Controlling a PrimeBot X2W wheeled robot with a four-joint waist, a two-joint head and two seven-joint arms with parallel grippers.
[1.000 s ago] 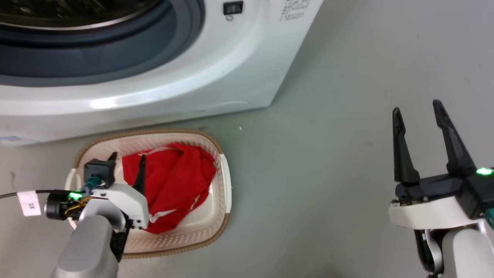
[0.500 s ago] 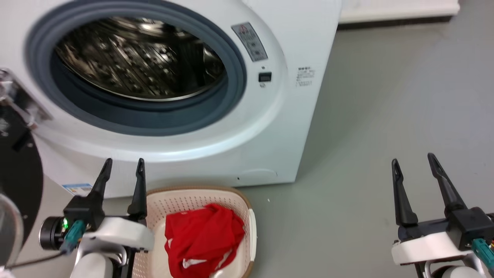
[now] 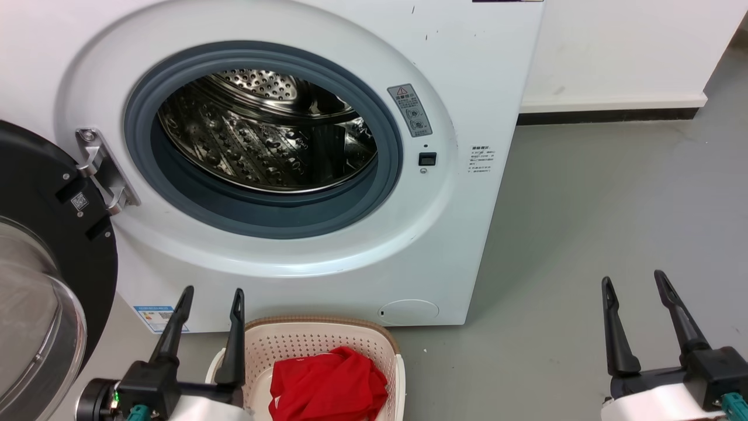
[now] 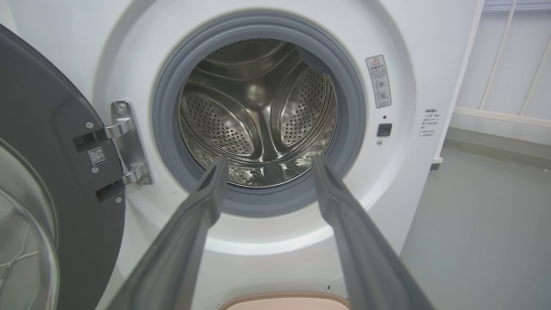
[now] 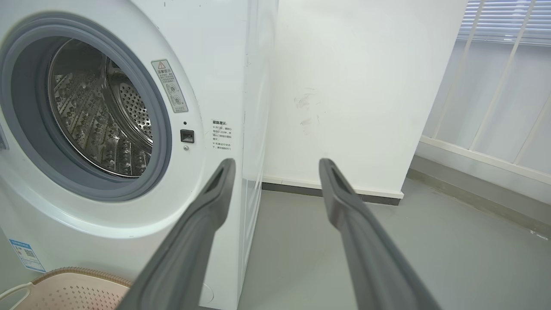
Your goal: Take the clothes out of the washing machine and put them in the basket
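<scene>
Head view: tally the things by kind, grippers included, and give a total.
washing machine: 1
basket: 1
clothes: 1, red, in the basket
Grippers: 2, left gripper and right gripper, fingers apart
Total: 5

On the washer [image 3: 467, 70] the porthole [image 3: 263, 134] gapes wide, its door [image 3: 35, 193] swung out on the left, crowding that side. The basket [image 3: 318, 345] sits just before the washer's foot, red clothes [image 3: 330, 386] heaped inside. Open grey floor [image 3: 584, 234] stretches rightward to the wall [image 3: 613, 47].
</scene>
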